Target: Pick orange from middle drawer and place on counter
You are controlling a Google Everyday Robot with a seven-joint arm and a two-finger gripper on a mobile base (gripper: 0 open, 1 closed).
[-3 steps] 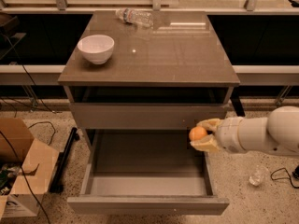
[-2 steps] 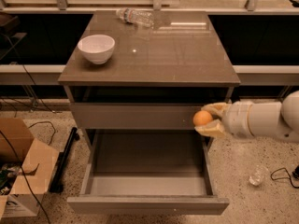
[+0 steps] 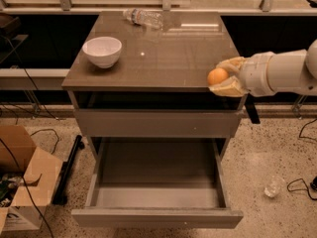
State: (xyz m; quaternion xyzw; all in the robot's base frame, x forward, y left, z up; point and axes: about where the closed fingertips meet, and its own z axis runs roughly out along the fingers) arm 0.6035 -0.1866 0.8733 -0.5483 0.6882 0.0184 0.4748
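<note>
**A:** Spotting anything new, going left to right?

**B:** Left the white bowl (image 3: 102, 51) alone, upper left. Emptied the middle drawer (image 3: 156, 168), open at bottom centre. Hauled the orange (image 3: 217, 76) up from drawer height to the front right corner of the counter (image 3: 163, 58).

**A:** Let go yet?

**B:** Nope, clamped tight in the gripper (image 3: 221, 77), right of centre. Probably just needs carrying over the slab and setting down.

**A:** Hidden bits?

**B:** Can't tell whether touching the counter edge or not. Cuts off the arm at the right frame edge.

Thick white cylindrical arm (image 3: 285, 73), tan padded pincer (image 3: 224, 77) at the front right corner of the counter (image 3: 158, 53)
</note>
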